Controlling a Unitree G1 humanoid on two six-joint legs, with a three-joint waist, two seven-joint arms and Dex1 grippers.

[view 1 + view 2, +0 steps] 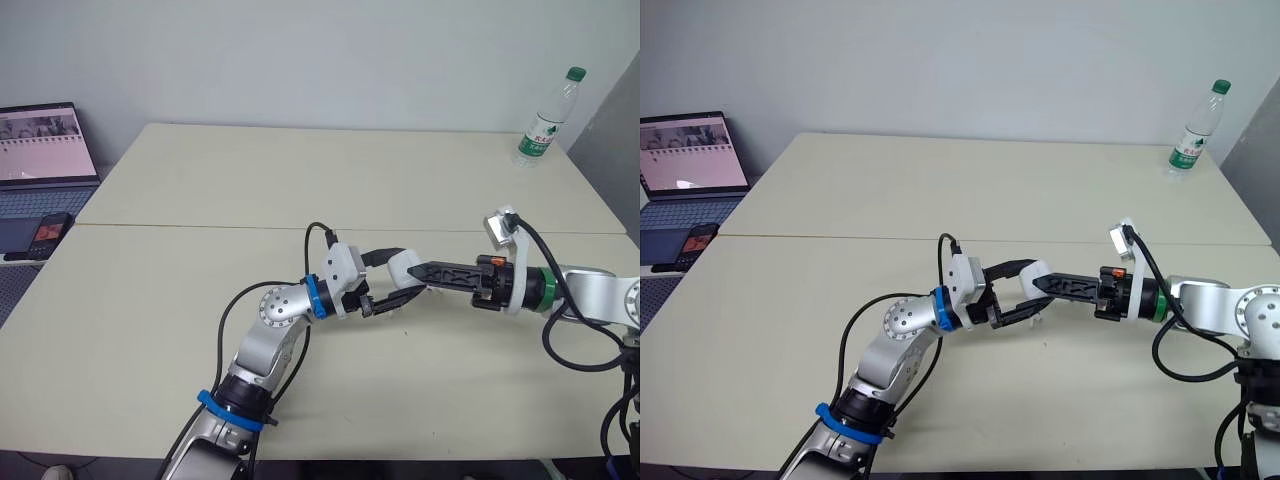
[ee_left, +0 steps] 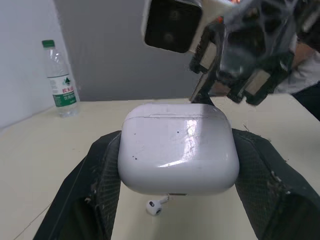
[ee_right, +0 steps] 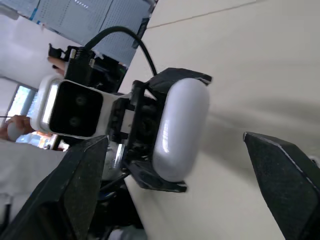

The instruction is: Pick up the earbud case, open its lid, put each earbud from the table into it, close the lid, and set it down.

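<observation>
Reaching in from the robot's left, the left arm bends at the elbow and turns its wrist to point across the bench (image 1: 250, 180) toward the right arm. The left end effector (image 1: 400, 278) clamps the white earbud case (image 2: 177, 150) between its two black fingers, holding it well above the bench near the middle, lid shut. One earbud (image 2: 155, 206) lies on the bench directly beneath the case. The right arm stretches in level from the robot's right, forearm pointing straight at the case. The right end effector (image 1: 425, 271) has its fingers spread wide, tips right at the case; whether they touch it cannot be told. A water bottle (image 1: 545, 118) stands upright at the far right corner, well apart.
</observation>
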